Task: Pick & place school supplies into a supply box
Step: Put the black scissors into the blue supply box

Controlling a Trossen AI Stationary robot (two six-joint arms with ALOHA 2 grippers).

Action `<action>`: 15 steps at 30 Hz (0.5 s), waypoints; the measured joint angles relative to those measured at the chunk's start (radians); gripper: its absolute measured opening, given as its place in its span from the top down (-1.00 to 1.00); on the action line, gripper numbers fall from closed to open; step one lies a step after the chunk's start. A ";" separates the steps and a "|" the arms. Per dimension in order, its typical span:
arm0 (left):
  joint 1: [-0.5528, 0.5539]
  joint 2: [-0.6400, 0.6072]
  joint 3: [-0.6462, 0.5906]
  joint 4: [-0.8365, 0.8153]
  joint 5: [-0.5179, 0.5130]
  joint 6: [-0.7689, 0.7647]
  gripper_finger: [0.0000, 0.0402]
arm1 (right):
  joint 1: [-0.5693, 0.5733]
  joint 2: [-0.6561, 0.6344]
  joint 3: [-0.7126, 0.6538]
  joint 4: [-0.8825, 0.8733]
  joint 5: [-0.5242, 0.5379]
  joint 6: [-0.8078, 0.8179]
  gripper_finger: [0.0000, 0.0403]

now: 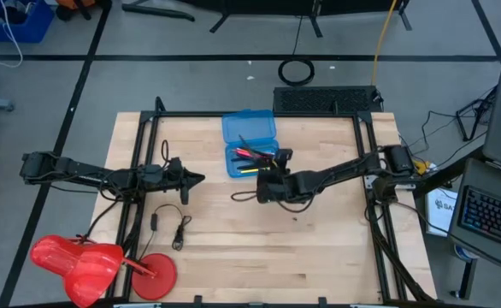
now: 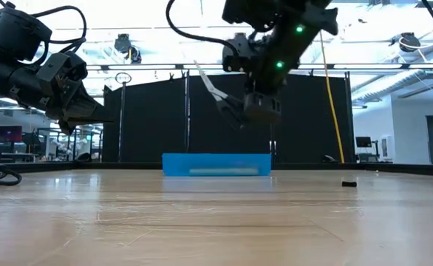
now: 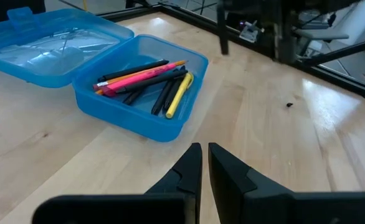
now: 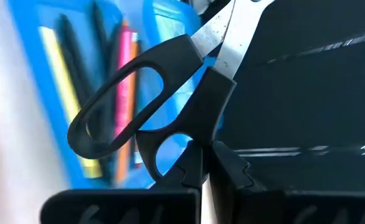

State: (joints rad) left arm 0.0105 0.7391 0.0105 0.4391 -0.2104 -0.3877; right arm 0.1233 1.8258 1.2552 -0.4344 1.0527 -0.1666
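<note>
Pens (image 3: 146, 84) already in your box (image 3: 127, 116); right fingers (image 4: 202, 163) clamp the scissors (image 4: 146, 102) above it, drop pending; left fingers (image 3: 202, 163) closed, empty.

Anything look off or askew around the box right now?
Only the scissors: the right gripper pinches one black handle loop, so they hang tilted above the supply box. Pens lie tidy inside; left gripper waits aside.

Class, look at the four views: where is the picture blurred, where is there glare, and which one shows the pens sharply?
Right wrist view: scissors sharp, box behind blurred. Low view: bright ceiling lights backlight the right gripper, leaving it dark. Left wrist view: pens sharp, glare on the lid.
</note>
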 joint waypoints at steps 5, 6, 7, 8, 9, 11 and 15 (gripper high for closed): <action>0.000 0.000 0.000 -0.001 0.000 0.000 0.85 | -0.044 -0.001 0.000 0.111 0.002 -0.291 1.00; 0.000 0.000 0.000 -0.001 0.000 0.000 0.85 | -0.053 -0.001 0.000 0.122 -0.001 -0.333 1.00; 0.000 0.000 0.000 -0.001 0.001 0.000 0.85 | -0.062 -0.002 0.000 0.125 -0.003 -0.361 1.00; 0.000 0.000 0.000 -0.001 0.001 0.000 0.85 | -0.072 -0.002 0.000 0.124 -0.003 -0.380 1.00; 0.000 0.000 0.000 -0.001 0.001 0.000 0.85 | -0.080 -0.002 0.000 0.121 -0.004 -0.398 1.00; 0.000 0.000 0.000 -0.001 0.001 0.000 0.85 | -0.093 -0.001 0.000 0.121 -0.004 -0.436 1.00; 0.000 0.000 0.000 -0.001 0.000 -0.001 0.85 | -0.111 -0.001 0.000 0.118 -0.064 -0.497 1.00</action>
State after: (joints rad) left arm 0.0105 0.7395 0.0105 0.4381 -0.2100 -0.3885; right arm 0.0122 1.8244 1.2556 -0.3159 0.9891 -0.6640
